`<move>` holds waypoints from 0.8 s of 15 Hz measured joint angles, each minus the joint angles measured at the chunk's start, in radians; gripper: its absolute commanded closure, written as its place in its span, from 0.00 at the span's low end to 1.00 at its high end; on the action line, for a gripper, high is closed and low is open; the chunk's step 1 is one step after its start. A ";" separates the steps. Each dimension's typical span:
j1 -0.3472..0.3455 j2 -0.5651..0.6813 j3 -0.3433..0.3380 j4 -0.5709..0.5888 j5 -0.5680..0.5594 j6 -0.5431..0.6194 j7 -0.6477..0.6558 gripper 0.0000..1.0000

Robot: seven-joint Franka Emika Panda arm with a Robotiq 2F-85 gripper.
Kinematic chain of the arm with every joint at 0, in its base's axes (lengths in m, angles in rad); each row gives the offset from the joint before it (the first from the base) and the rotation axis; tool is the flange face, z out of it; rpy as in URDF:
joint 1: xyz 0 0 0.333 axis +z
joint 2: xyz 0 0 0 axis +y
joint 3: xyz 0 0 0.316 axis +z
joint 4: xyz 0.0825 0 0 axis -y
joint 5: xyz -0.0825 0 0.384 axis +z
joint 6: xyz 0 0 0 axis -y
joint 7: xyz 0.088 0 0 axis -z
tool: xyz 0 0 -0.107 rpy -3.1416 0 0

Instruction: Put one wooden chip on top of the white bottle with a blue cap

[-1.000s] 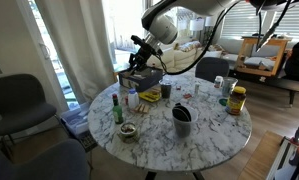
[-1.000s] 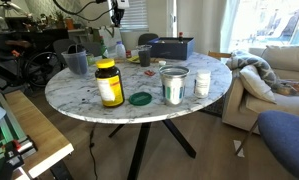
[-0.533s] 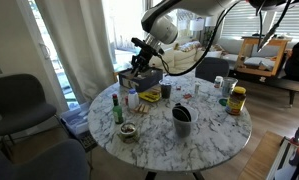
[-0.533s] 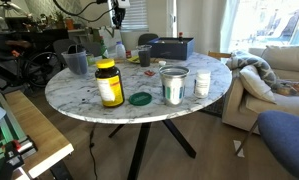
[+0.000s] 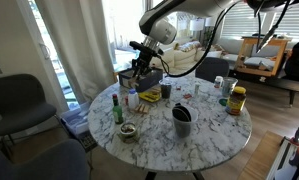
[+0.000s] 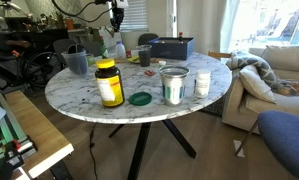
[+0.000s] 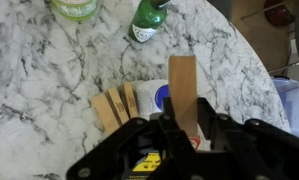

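Observation:
In the wrist view my gripper (image 7: 182,120) is shut on a flat wooden chip (image 7: 183,85) that sticks out ahead of the fingers. Right under it is the white bottle with a blue cap (image 7: 161,97), seen from above, partly covered by the chip. Several more wooden chips (image 7: 115,106) lie fanned on the marble just left of the bottle. In an exterior view my gripper (image 5: 142,68) hangs above the bottle (image 5: 131,98) near the table's far left side. In the exterior view from the opposite side the gripper (image 6: 115,22) is small and far off.
A green glass bottle (image 7: 147,20) (image 5: 117,108) stands beyond the chips. A dark box (image 5: 141,79), a grey cup (image 5: 181,121), a yellow-lidded jar (image 5: 236,99), a small bowl (image 5: 127,131) and white containers (image 6: 173,85) stand on the round marble table (image 5: 204,140). Chairs surround it.
The gripper with the chip has shifted very slightly over the bottle; otherwise nothing visibly differs.

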 measured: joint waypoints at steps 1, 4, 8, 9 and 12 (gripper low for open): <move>0.000 0.000 0.000 0.000 -0.003 0.001 0.001 0.93; 0.000 0.010 -0.004 0.006 -0.008 0.012 0.026 0.93; -0.010 0.051 -0.001 0.038 0.005 -0.001 0.086 0.93; -0.014 0.065 0.002 0.048 0.012 -0.013 0.104 0.93; -0.021 0.097 0.006 0.068 0.024 -0.016 0.129 0.71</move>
